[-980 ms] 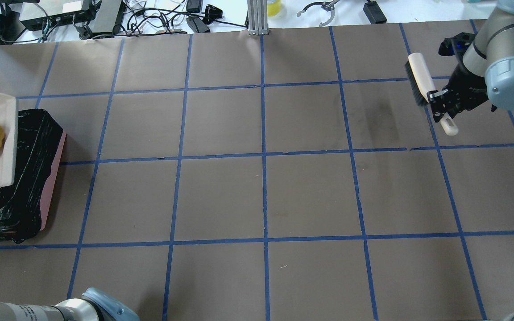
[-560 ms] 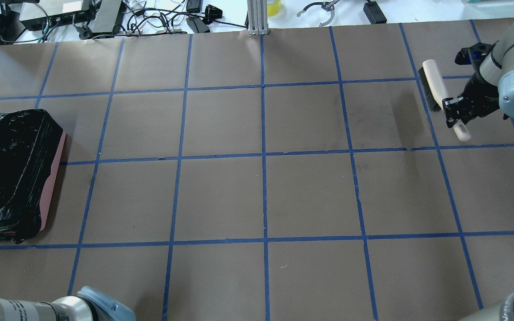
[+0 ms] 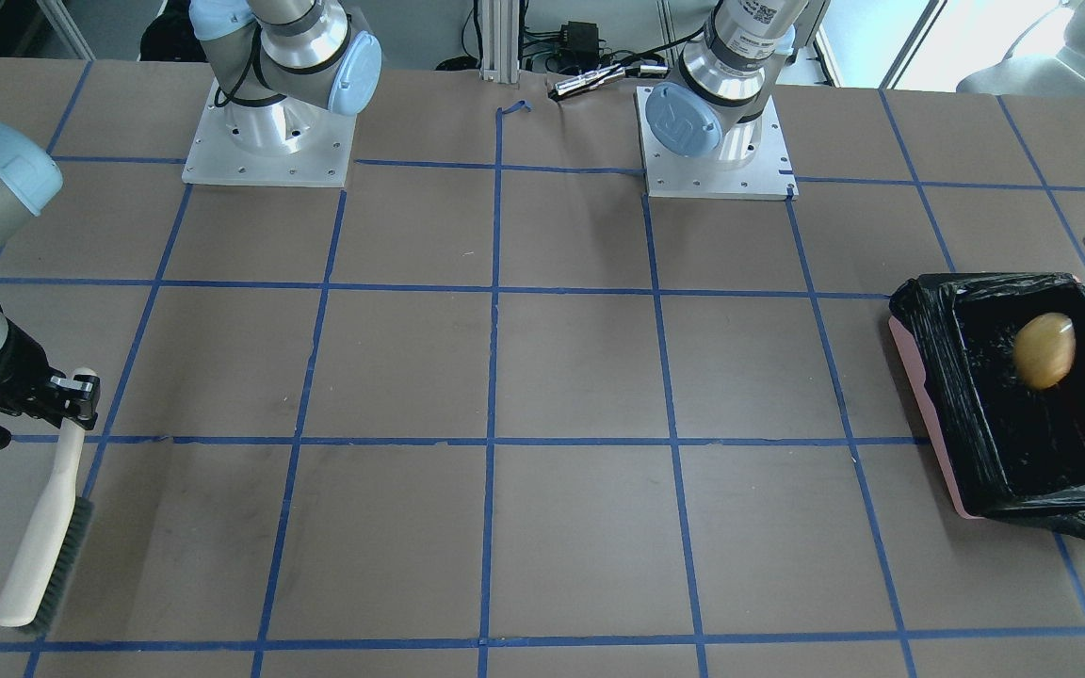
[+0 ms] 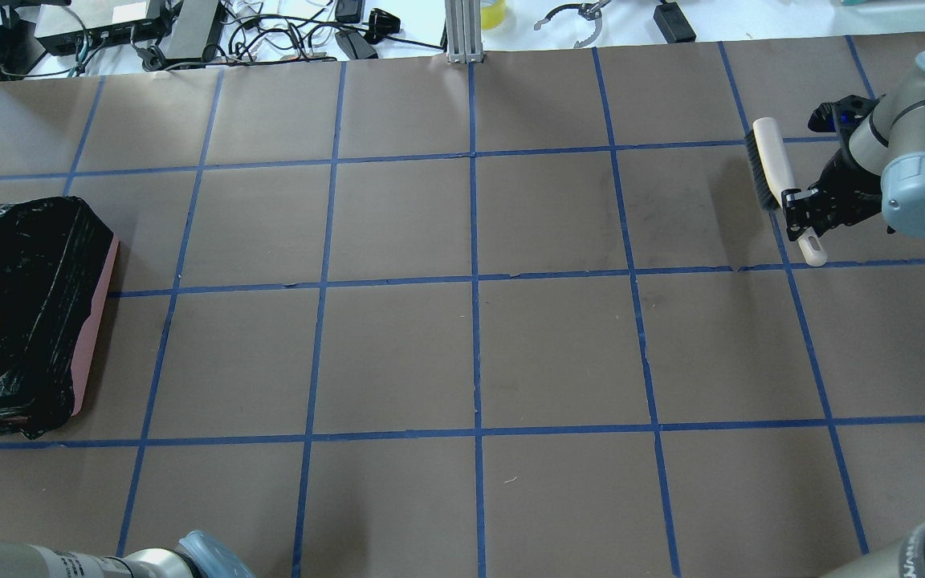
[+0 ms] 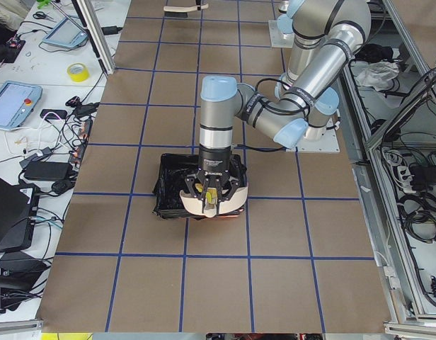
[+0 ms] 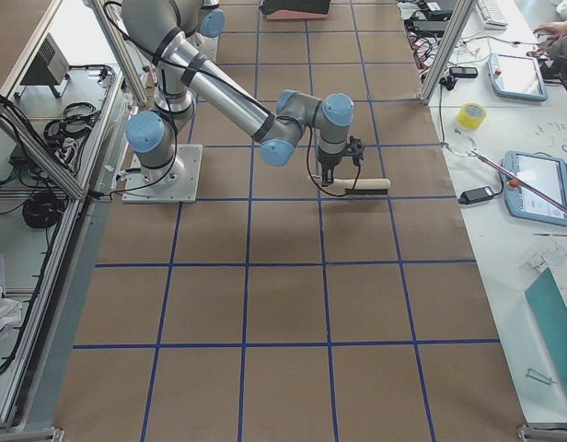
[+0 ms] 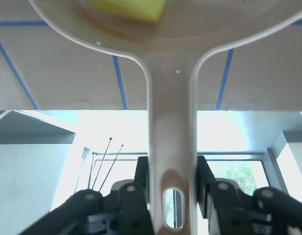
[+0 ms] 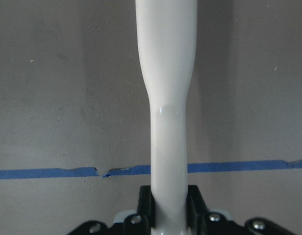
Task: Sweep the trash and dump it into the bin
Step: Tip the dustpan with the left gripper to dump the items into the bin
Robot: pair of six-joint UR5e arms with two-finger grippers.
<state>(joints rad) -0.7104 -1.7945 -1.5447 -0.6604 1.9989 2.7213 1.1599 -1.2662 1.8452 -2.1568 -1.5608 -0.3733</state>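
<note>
Left arm (image 5: 218, 134), right arm (image 6: 230, 98): silver-grey metal tubes with round joints, each closed by a pale blue cover. One cap (image 3: 682, 121) carries an embossed logo.
Label (image 3: 755, 11): black print on white, on the left arm's tube.
Base plates (image 3: 222, 171): two, square, bare silver, with screw holes along the edges.
Left gripper (image 7: 173, 169), right gripper (image 8: 169, 198): black, angular, with silver screw heads (image 8: 213, 217).
Blue light (image 4: 837, 120): small, at the right wrist.
</note>
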